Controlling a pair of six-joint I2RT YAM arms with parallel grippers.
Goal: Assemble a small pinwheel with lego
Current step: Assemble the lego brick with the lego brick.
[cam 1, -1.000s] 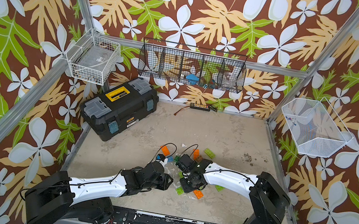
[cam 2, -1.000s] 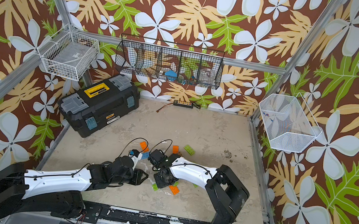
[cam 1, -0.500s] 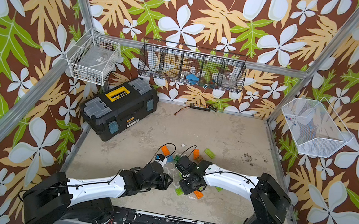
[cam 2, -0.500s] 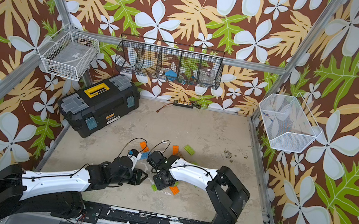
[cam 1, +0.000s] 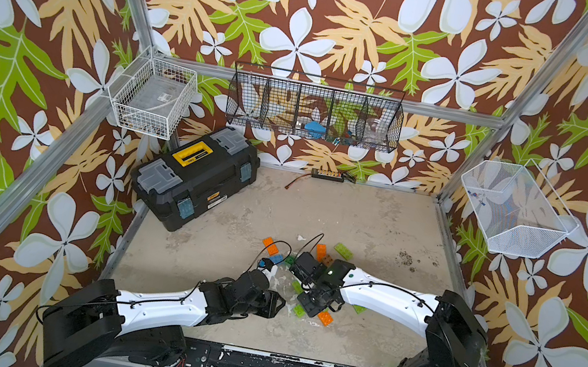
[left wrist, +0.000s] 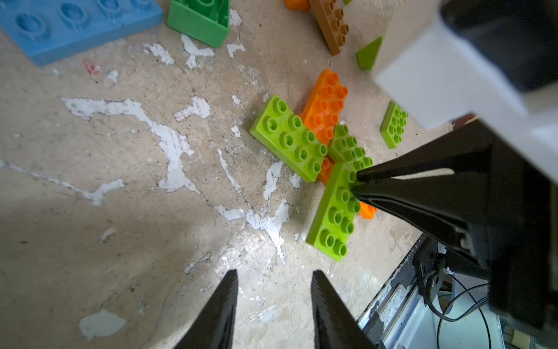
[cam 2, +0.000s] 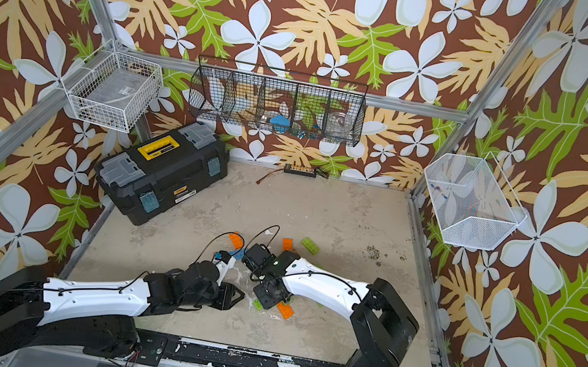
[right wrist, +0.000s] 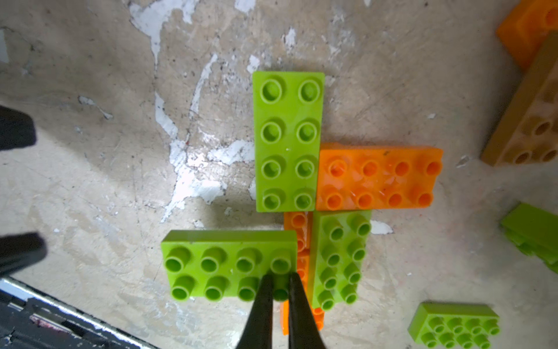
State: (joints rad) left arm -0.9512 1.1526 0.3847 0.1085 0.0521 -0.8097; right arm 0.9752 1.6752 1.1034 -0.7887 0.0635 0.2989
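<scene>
Pinwheel [right wrist: 302, 217] lying flat on the worktop [cam 1: 359, 220] near its front edge. It has four studs-up blades, three lime and one orange, over an orange base, and each long axis is square to its neighbour's. The right hand [right wrist: 280, 279], fingers almost together, pinches an end stud of the lime brick [right wrist: 211, 266]. That brick's free end points toward the left hand [left wrist: 274, 273], which is part open and empty above bare worktop.

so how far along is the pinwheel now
Done: two lime blades and an orange blade sit around an orange centre. In hand: the right gripper pinches a stud of the fourth blade, lime. The left gripper is open, empty. Left: probably pressing it home; the blue brick lies unused.
</scene>
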